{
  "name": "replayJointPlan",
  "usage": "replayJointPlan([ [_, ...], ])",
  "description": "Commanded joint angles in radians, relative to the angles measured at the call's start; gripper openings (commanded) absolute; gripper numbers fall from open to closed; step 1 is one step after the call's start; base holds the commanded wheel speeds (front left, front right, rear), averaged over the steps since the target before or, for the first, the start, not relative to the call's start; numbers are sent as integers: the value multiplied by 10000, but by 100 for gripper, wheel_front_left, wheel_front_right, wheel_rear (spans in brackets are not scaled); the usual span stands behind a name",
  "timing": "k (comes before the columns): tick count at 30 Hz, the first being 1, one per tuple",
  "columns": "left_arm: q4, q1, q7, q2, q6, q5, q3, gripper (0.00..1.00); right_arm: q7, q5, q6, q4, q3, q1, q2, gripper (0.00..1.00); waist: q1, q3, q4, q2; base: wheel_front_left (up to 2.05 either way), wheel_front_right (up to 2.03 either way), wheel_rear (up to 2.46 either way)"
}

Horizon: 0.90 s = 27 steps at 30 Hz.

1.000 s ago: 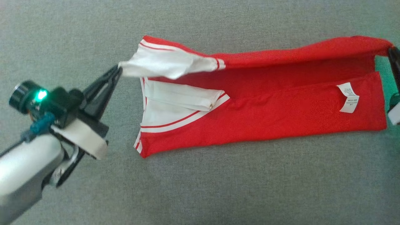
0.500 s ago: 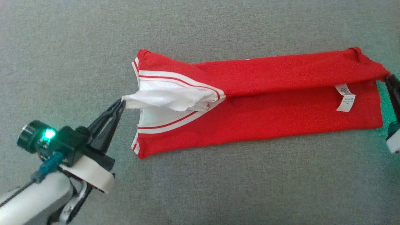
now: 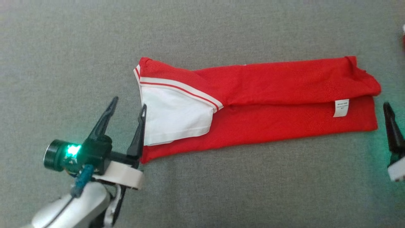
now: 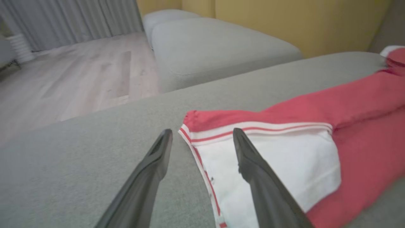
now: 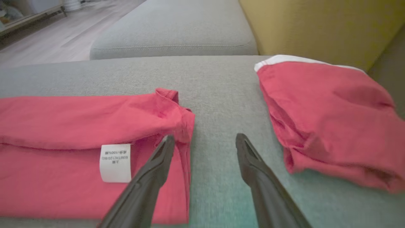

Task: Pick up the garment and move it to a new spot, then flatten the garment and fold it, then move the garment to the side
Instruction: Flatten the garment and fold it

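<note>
Cloth first: in the head view the garment (image 3: 284, 79) lies across the grey cushion (image 3: 202, 190) from 9 to 3 o'clock, folded lengthwise. At 8 o'clock the left gripper (image 3: 129, 102) stands spread and empty. Left wrist view: its fingers straddle the white-panelled end. Right wrist view: the right gripper (image 5: 205, 136) gapes empty by the labelled end, and another red bundle (image 5: 322, 117) sits at 2 o'clock. I'd say two folds are laid; crosswise folding and shifting aside remain.
</note>
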Motion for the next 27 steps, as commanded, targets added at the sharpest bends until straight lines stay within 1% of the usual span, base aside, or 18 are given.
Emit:
replayJointPlan([
  [1, -218, 95, -109, 133, 223, 350, 692, 100, -162, -110, 65, -307, -88, 356, -58, 100, 0, -190, -26, -1, 0, 0, 0],
  [4, -317, 1128, -112, -668, 846, 1298, 1986, 100, -191, -267, 65, -598, -733, 839, 805, 100, 0, -508, -14, -1, 0, 0, 0],
  [5, -354, 1483, -113, -930, 967, 1646, 2378, 100, -170, -274, 65, -666, -861, 924, 1077, 100, 0, -601, 4, -1, 0, 0, 0],
  [7, -390, 2101, -114, -1401, 1117, 2464, 3018, 100, -85, -377, 65, -697, -1095, 965, 1524, 100, 0, -786, 60, -1, 0, 0, 0],
  [10, -592, 2879, -114, -2242, 1119, 3505, 3799, 100, 66, -603, 65, -556, -1429, 724, 2092, 100, 0, -1014, 223, -1, 0, 0, 0],
  [12, -684, 3344, -115, -2769, 898, 4042, 4161, 100, 193, -815, 65, -270, -1696, 434, 2415, 100, 0, -1168, 381, -1, 0, 0, 0],
  [14, -667, 3734, -115, -3223, 541, 4440, 4375, 100, 306, -1002, 65, 142, -1952, 98, 2705, 100, 0, -1316, 580, -1, 0, 0, 0],
  [17, -489, 4164, -115, -3709, -62, 4855, 4656, 100, 389, -1367, 65, 985, -2556, -463, 3097, 100, 0, -1485, 887, -1, 0, 0, 0],
  [20, -360, 4410, -115, -4064, -600, 5189, 4994, 100, 365, -1843, 65, 1886, -3150, -1040, 3379, 100, 0, -1562, 1181, -1, 0, 0, 0],
  [22, -318, 4545, -115, -4245, -876, 5412, 5229, 100, 377, -2092, 65, 2465, -3383, -1396, 3510, 100, 0, -1579, 1315, -1, 0, 0, 0],
  [26, -281, 4786, -116, -4529, -1326, 5777, 5672, 100, 460, -2483, 65, 3525, -3632, -1992, 3594, 100, 0, -1569, 1415, -1, 0, 0, 0],
  [27, -281, 4786, -116, -4529, -1326, 5777, 5672, 100, 460, -2483, 65, 3525, -3632, -1992, 3594, 100, 0, -1569, 1415, -1, 0, 0, 0],
])
